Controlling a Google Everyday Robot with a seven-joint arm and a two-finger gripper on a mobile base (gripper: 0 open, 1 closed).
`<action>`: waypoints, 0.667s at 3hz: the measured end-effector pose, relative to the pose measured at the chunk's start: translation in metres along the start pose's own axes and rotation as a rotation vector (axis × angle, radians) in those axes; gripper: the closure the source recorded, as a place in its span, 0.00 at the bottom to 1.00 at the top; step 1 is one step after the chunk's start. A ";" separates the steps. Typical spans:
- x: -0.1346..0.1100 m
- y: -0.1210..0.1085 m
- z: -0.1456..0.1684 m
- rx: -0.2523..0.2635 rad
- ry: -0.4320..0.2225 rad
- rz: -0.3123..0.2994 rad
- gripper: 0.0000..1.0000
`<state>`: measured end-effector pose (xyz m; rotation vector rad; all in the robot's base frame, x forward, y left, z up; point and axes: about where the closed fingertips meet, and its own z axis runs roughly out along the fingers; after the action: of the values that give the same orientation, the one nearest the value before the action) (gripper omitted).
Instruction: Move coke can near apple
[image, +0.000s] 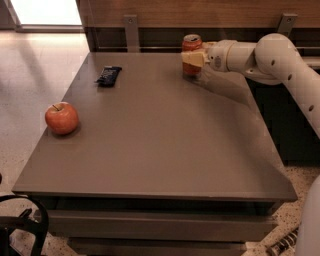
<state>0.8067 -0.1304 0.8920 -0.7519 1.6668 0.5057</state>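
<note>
Coke can (191, 44) grab at the back of the table (165, 130), notes on the carry

So my gripper (192, 56) is way out at the far edge of the table, reaching in from the right, and the coke can is standing upright right between my jaws. One pad (192, 58) sits flat on the near side of the can and the other is hidden behind it. As far as I can make out I'm clamped on it. I can't tell if the base is off the surface or not.

The apple (61, 118) is over by the near left edge, well apart from me, so basically the whole trip is left to do.

How I'd do it:
- lift straight up first, enough to clear the tabletop, so the can doesn't drag or tip
- keep it upright, the top has an opening
- go diagonally across the bare middle. The snack wrapper (108, 75) lies toward the far left and I'd pass on the near side of it
- slow down close to the apple. It's round and near the edge, so a bump could roll it off
- set the can down just beside it, not touching, and only then let go
</note>
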 end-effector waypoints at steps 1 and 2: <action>-0.024 0.014 -0.014 0.008 0.024 -0.030 1.00; -0.043 0.035 -0.033 0.017 0.017 -0.043 1.00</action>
<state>0.7644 -0.1196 0.9393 -0.7798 1.6650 0.4561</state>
